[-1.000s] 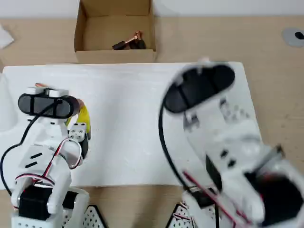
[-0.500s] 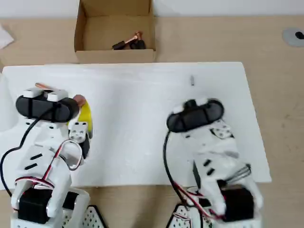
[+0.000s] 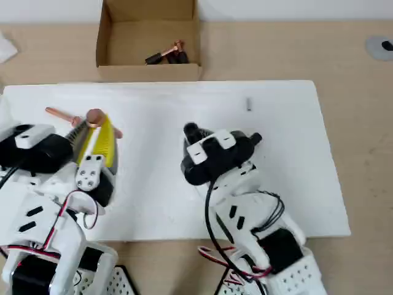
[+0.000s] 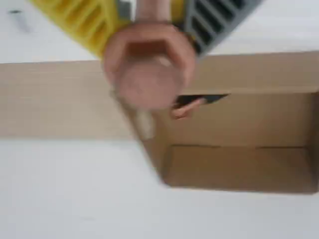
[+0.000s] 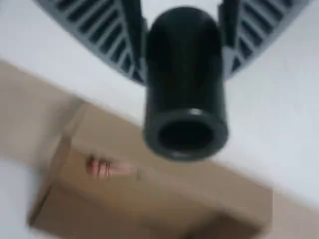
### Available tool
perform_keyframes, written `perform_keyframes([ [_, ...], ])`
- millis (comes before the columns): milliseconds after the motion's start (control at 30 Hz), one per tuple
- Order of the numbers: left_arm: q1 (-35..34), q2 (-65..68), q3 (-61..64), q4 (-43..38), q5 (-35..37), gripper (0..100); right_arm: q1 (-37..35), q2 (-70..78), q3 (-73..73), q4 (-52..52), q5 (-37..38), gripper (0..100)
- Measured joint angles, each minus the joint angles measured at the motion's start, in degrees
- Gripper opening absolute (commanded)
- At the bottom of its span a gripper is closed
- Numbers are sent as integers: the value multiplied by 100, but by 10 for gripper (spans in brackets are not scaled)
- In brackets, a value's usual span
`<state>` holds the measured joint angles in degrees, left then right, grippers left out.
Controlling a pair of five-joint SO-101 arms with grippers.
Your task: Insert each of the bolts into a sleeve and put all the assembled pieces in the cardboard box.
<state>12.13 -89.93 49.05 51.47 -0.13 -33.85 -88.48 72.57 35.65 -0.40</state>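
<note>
My left gripper [image 3: 92, 127] is shut on a copper bolt [image 3: 94, 117] over the left of the white mat. In the left wrist view its hex head [image 4: 149, 69] sits between a yellow finger [image 4: 84, 20] and a grey one, facing the cardboard box [image 4: 239, 169]. My right gripper [image 3: 195, 136] is shut on a black sleeve [image 3: 191, 131] near the mat's middle. In the right wrist view the sleeve [image 5: 184, 84] shows its hollow end, with the box [image 5: 149, 199] beyond. The box [image 3: 110, 43] stands behind the mat and holds assembled pieces [image 3: 167, 55]. Another copper bolt [image 3: 58, 114] lies by the left gripper.
The white mat [image 3: 153, 184] covers the table's middle, and wooden tabletop [image 3: 356, 123] surrounds it. A small grey pin [image 3: 249, 104] lies on the mat's back right. A grey disc [image 3: 379, 46] sits at the far right edge.
The right arm drew back from the mat's far side and swung left with the sleeve. The left arm shifted left, its gripper and bolt turning toward the box.
</note>
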Motion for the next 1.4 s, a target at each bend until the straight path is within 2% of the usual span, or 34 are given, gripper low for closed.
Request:
perform_keyframes([
  [200, 712, 0, 0, 0, 26, 5, -70, 9, 1029, -1793, 202, 9],
  [400, 765, -105, 0, -695, 53, 5, -501, 9, 1407, -2664, 229, 9],
  [533, 774, -492, 0, -958, 396, 5, -897, 9, 1626, -3165, 229, 9],
  [900, 835, -932, 756, -1451, 457, 6, -1099, 9, 1635, -3253, 229, 9],
  [1200, 1310, -607, 765, -1451, -316, 6, -1152, 9, 1846, -3033, 229, 9],
  [1400, 1327, -633, 765, -1284, -607, 6, -1152, 9, 1881, -3007, 229, 9],
])
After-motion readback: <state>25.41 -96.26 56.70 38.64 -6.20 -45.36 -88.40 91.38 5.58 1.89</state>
